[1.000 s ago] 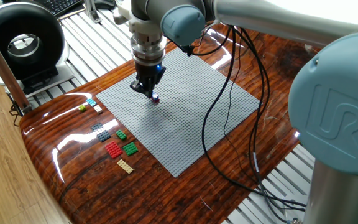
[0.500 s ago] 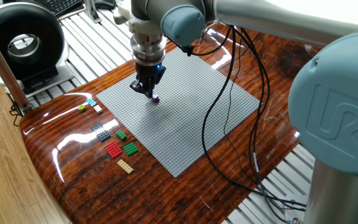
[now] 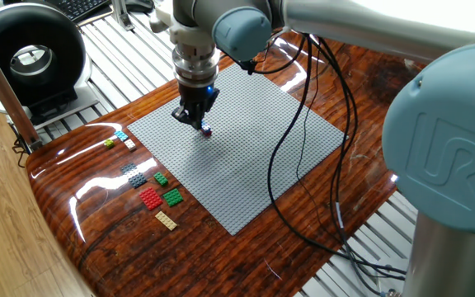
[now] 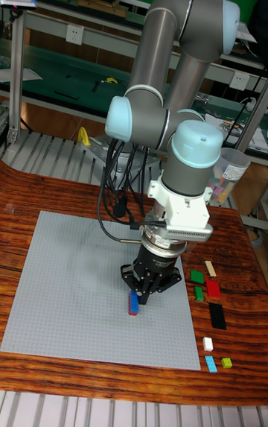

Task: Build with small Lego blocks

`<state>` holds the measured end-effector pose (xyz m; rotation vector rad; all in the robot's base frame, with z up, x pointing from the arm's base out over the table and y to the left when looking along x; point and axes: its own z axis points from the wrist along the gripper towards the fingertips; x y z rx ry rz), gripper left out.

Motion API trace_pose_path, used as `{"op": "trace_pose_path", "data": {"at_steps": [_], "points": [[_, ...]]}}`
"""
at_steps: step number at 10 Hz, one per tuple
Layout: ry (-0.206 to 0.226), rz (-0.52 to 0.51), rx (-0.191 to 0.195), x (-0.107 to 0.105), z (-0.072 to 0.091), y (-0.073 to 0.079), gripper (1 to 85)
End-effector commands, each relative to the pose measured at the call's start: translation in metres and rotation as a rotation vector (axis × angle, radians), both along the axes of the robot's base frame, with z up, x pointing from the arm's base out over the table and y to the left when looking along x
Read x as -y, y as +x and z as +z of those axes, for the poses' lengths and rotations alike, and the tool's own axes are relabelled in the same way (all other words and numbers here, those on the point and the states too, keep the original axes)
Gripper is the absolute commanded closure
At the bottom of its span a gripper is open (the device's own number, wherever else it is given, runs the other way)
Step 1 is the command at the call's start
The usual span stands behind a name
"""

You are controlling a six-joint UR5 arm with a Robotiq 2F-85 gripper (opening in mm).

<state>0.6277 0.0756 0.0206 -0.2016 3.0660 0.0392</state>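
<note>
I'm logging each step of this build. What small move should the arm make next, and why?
Probably shift over the stack and press down a little. The gripper stands upright over the grey baseplate with a small blue-and-red brick stack at its fingertips, apparently not held, so the shut fingers can seat it firmly from above.

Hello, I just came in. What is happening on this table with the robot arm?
A single robot arm is building with small Lego blocks. Its gripper is low over the grey baseplate, at a small stack of red and blue bricks; the fingers are shut beside it, not holding it. Spare pieces wait on the wooden table beside the plate: a red plate, green ones, a tan one and a few tiny bricks.
</note>
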Motion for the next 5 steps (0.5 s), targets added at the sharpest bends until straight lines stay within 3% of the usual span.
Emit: {"op": "trace_pose_path", "data": {"at_steps": [1,5], "points": [[0.013,-0.01,-0.001,-0.002,0.0019,-0.0005,84.3],[0.011,-0.003,-0.009,-0.0005,0.0091,-0.0036,84.3]]}}
